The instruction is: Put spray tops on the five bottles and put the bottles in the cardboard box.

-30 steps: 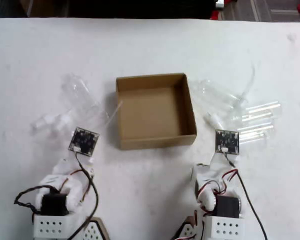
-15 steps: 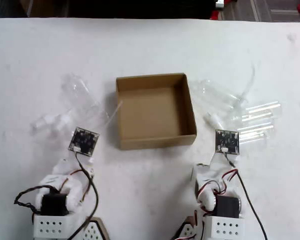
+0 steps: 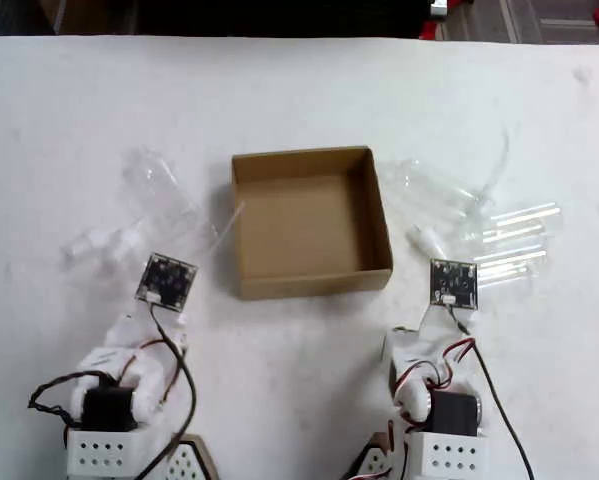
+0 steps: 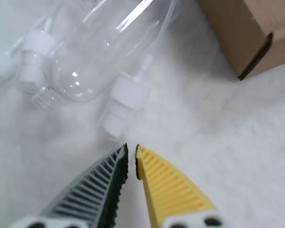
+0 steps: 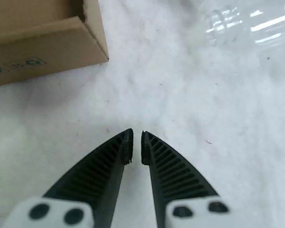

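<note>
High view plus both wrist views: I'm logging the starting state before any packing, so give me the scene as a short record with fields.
box: open brown cardboard box mid-table, no bottles in it yet
left pile: clear plastic bottles lying beside the box, loose white spray top next to them
right pile: more clear plastic bottles lying on the box's other side
left gripper: shut, empty, just short of the white spray top
right gripper: shut, empty, over the white table near a box corner

Left bottles [image 3: 164,190] and right bottles [image 3: 479,225] clear, melt into white surface [image 3: 299,90] in high view; count and outlines unclear. Left wrist view: bottle [image 4: 104,42] and box [image 4: 237,33] cut by edge. Right wrist view: bottle mouth [image 5: 218,21] at edge, body cut off; print [image 5: 18,65] on box too small to read.
</note>
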`<state>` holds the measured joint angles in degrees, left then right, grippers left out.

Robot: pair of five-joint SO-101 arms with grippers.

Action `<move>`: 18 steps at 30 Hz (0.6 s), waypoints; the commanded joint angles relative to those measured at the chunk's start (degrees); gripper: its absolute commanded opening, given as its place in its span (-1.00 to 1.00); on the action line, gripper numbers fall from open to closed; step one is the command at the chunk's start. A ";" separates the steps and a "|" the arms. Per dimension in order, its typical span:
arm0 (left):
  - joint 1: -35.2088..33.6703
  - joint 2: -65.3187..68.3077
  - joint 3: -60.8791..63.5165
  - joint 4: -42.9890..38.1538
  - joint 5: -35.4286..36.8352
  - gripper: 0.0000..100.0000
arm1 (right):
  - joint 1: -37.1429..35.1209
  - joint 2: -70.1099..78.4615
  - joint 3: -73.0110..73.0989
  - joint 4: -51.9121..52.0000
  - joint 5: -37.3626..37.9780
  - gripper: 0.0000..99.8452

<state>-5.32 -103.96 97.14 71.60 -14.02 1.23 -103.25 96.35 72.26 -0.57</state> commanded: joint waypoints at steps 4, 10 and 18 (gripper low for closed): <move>-0.84 -0.84 -2.99 -1.85 0.53 -0.92 | 0.48 0.04 0.53 0.31 0.09 -0.97; -8.92 -0.84 -23.21 -2.20 0.53 -0.93 | 0.48 0.04 0.53 0.31 0.00 -0.97; -14.11 -0.84 -34.37 -0.70 0.53 -0.93 | 0.48 0.04 0.53 0.31 0.00 -0.97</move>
<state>-16.66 -104.84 67.52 70.99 -14.02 1.23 -103.25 96.35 72.26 -0.57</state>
